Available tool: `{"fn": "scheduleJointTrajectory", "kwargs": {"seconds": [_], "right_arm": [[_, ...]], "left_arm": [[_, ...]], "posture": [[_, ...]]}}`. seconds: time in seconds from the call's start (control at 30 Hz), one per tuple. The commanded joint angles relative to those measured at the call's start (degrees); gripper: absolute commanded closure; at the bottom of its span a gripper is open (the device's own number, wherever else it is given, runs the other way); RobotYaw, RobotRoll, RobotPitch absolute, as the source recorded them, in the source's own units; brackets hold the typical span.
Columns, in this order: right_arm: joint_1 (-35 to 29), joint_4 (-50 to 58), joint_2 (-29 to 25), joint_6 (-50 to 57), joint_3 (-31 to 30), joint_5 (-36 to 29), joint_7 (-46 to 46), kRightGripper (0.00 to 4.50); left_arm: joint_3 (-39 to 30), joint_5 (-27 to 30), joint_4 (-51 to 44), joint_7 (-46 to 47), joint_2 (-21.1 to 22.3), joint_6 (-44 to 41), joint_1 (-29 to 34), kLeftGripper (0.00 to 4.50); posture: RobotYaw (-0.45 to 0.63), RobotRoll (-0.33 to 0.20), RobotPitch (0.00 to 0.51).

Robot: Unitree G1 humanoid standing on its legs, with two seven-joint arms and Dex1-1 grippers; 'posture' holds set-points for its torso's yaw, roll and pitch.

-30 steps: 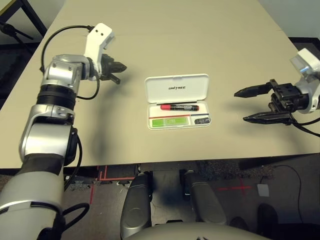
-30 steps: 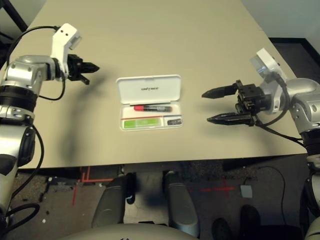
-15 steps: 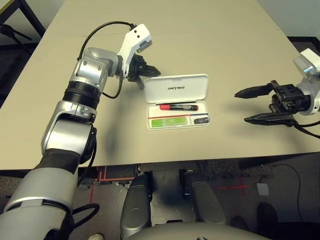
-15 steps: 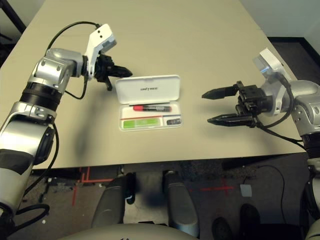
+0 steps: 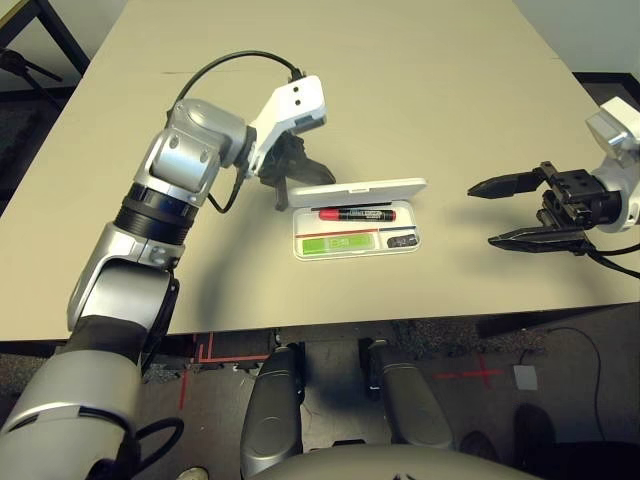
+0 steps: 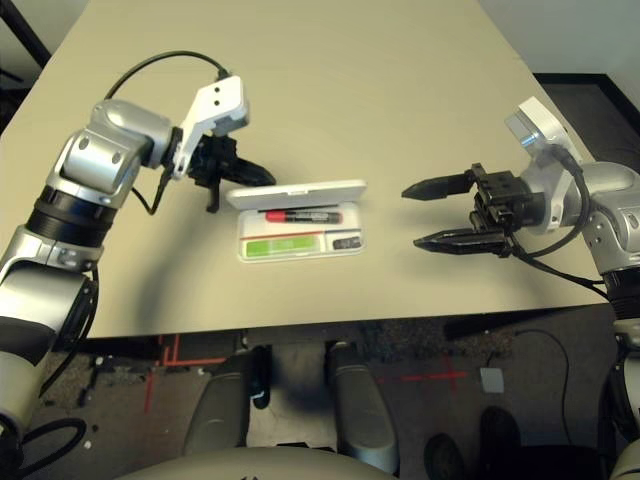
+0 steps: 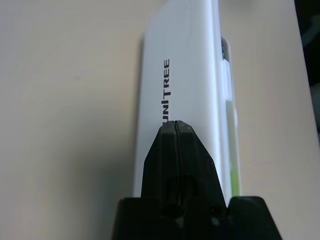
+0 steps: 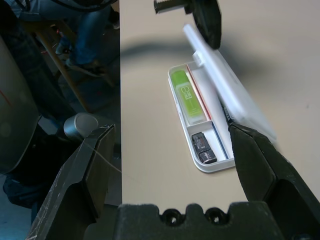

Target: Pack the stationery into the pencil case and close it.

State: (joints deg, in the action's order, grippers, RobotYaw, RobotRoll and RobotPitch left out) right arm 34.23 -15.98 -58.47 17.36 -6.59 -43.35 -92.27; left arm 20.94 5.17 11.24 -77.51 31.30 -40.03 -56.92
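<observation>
Left gripper (image 5: 300, 178), fingers together, presses behind the pencil case (image 5: 355, 232)'s half-raised lid (image 5: 357, 188); right gripper (image 5: 508, 211) hovers well right, fingers apart.

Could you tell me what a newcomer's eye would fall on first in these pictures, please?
Probably the white pencil case in the middle of the beige table, its lid tipped partway up, with the red marker, green bar and small metal piece in the tray. The left end effector, shut, is behind the lid's far left corner. The right end effector hangs wide open off to the case's right.
</observation>
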Motion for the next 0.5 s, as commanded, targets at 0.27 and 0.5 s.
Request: {"fn": "scheduleJointTrajectory", "kwargs": {"seconds": [0.27, 0.5], "right_arm": [[-4.3, 0.6, -3.0, -3.7, 2.4, -2.4, -0.2, 0.00], [-6.8, -0.3, -6.5, -5.3, 3.8, -4.0, -0.2, 0.00]], "left_arm": [[4.2, 1.8, -6.6, 0.5, -2.8, -3.9, 3.3, 4.45], [5.8, 2.4, -8.0, 1.0, -3.7, -5.5, 4.4, 4.45]], "posture": [[-0.11, 0.000, 0.192], [-0.13, 0.000, 0.195]]}}
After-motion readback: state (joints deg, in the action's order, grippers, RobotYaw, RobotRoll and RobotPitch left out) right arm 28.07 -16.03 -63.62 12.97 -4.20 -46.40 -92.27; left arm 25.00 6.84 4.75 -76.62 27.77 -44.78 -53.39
